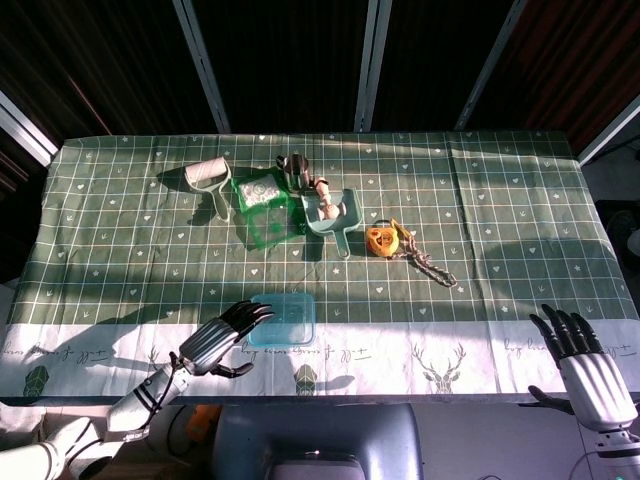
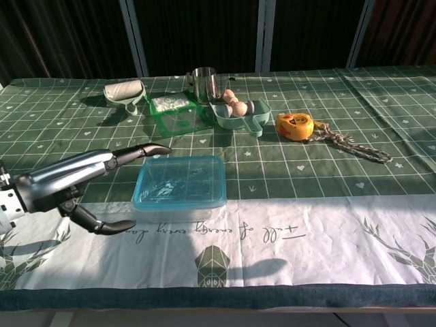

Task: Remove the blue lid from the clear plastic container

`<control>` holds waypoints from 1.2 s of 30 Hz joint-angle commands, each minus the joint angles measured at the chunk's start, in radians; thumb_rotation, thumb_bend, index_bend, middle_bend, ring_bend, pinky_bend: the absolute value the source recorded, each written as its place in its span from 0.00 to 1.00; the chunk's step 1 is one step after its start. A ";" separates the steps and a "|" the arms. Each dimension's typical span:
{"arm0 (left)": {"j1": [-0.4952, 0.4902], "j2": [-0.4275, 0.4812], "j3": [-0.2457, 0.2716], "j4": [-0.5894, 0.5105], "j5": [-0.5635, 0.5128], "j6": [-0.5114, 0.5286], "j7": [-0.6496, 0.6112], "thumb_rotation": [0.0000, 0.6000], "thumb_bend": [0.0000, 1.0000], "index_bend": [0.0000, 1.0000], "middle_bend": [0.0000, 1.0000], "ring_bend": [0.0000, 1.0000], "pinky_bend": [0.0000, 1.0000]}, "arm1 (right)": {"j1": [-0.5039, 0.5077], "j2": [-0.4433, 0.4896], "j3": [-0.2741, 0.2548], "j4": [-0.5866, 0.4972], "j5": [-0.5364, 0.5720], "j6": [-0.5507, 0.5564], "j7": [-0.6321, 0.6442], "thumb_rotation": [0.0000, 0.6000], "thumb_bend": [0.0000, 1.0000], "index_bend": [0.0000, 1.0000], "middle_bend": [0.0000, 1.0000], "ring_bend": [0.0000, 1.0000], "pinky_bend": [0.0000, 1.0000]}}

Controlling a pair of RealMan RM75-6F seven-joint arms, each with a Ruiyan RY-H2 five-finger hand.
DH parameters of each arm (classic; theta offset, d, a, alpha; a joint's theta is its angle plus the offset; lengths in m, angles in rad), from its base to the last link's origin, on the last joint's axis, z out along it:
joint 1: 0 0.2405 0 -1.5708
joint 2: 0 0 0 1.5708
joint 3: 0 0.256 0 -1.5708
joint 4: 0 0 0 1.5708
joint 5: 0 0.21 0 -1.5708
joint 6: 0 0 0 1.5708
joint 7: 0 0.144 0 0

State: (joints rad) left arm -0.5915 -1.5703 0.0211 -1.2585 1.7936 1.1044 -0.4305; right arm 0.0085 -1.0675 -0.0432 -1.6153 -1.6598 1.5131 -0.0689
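Observation:
A clear plastic container with a blue lid [image 1: 282, 319] [image 2: 180, 180] sits near the table's front edge, lid on top. My left hand [image 1: 218, 338] [image 2: 82, 180] is just left of it, fingers spread and stretched toward the lid's left side, thumb held low and apart, nothing in its grasp. Whether the fingertips touch the lid I cannot tell. Off the front right corner of the table my right hand [image 1: 583, 365] stands with fingers apart, empty, seen only in the head view.
Further back lie a lint roller [image 1: 207, 176], a green box [image 1: 260, 205], a metal cup [image 2: 203, 83], a teal tray with eggs [image 2: 238, 111], an orange tape measure [image 1: 382, 239] and a rope [image 2: 353, 149]. The checked tablecloth [image 1: 500, 220] covers the table.

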 commanded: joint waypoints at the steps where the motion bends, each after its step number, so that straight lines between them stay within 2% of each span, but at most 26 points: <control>1: -0.020 -0.036 -0.015 0.030 -0.030 -0.023 0.021 1.00 0.25 0.00 0.00 0.00 0.00 | 0.001 0.002 -0.002 -0.001 -0.003 0.000 0.003 1.00 0.12 0.00 0.00 0.00 0.00; 9: -0.058 -0.097 -0.027 0.082 -0.087 -0.073 0.065 1.00 0.25 0.00 0.00 0.00 0.00 | 0.002 0.012 -0.004 -0.002 -0.004 0.000 0.021 1.00 0.12 0.00 0.00 0.00 0.00; 25: -0.116 -0.111 -0.034 0.103 -0.162 -0.139 0.049 1.00 0.24 0.00 0.00 0.00 0.00 | 0.003 0.012 -0.006 -0.004 -0.002 -0.005 0.017 1.00 0.12 0.00 0.00 0.00 0.00; 27: -0.117 -0.119 -0.034 0.108 -0.166 -0.134 0.047 1.00 0.24 0.00 0.00 0.00 0.04 | 0.005 0.010 -0.006 -0.004 -0.002 -0.008 0.014 1.00 0.12 0.00 0.00 0.00 0.00; 29: -0.115 -0.131 -0.033 0.118 -0.169 -0.124 0.049 1.00 0.25 0.00 0.05 0.05 0.13 | 0.008 0.007 -0.006 -0.004 -0.005 -0.011 0.011 1.00 0.12 0.00 0.00 0.00 0.00; 31: -0.114 -0.149 -0.033 0.132 -0.168 -0.110 0.045 1.00 0.26 0.00 0.18 0.16 0.23 | 0.015 -0.001 -0.006 -0.001 -0.016 -0.017 0.002 1.00 0.12 0.00 0.00 0.00 0.00; 33: -0.116 -0.164 -0.027 0.140 -0.164 -0.104 0.034 1.00 0.26 0.00 0.27 0.24 0.30 | 0.029 -0.015 -0.005 0.008 -0.035 -0.027 -0.008 1.00 0.12 0.00 0.00 0.00 0.00; 36: -0.121 -0.194 -0.023 0.160 -0.153 -0.088 0.022 1.00 0.26 0.00 0.34 0.29 0.34 | 0.067 -0.052 0.000 0.033 -0.075 -0.056 -0.028 1.00 0.12 0.00 0.00 0.00 0.00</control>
State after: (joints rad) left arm -0.7097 -1.7545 -0.0049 -1.1072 1.6347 1.0095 -0.4025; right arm 0.0574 -1.1016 -0.0465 -1.5954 -1.7164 1.4723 -0.0854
